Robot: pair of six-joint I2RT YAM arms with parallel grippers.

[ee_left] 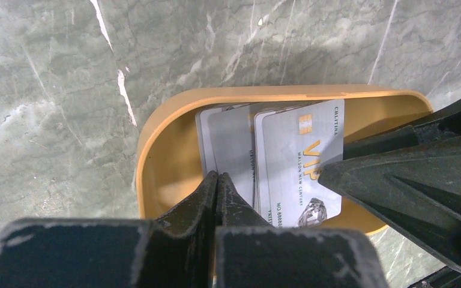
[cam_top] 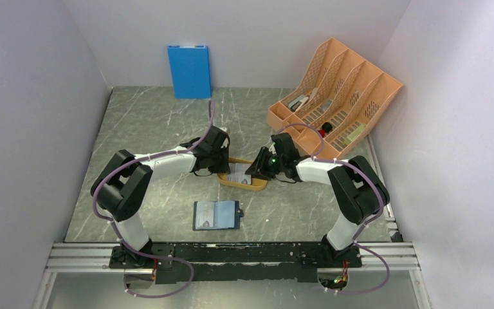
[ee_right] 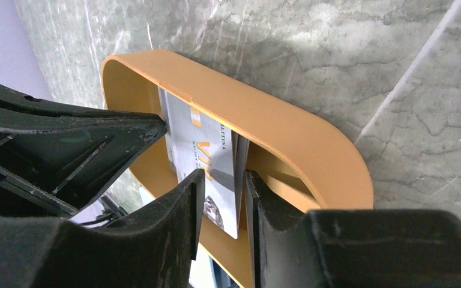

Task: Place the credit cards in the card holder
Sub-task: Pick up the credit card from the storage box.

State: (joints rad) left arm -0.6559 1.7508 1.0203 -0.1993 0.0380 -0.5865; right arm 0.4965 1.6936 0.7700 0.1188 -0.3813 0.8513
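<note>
The right gripper (ee_right: 224,177) has its jaws partly apart, with the top silver-grey plastic credit card (ee_right: 213,156) standing tilted between them. I cannot tell whether the pads actually bite on it or only flank it. The left gripper (ee_left: 217,179) has its jaws pressed together on nothing, and its tip rests on the fanned cards, apparently steadying the stack while one is worked free.

Several credit cards sit in the shallow orange oval plastic tray (ee_right: 264,120), overlapping each other. The top one shows a gold chip and gold "VIP" lettering over pale print.

The small dark navy folding card holder (cam_top: 217,215) lies open and flat on the grey marbled table (cam_top: 148,129), nearer the arm bases and apart from the tray, with its pale inner pockets facing up.

This looks like the picking step, separating a single card from the stack. The next move seems to call for a firm pinch on that card alone, a lift clear of the tray rim, then a carry to the card holder and an edge-first slide into a pocket.
</note>
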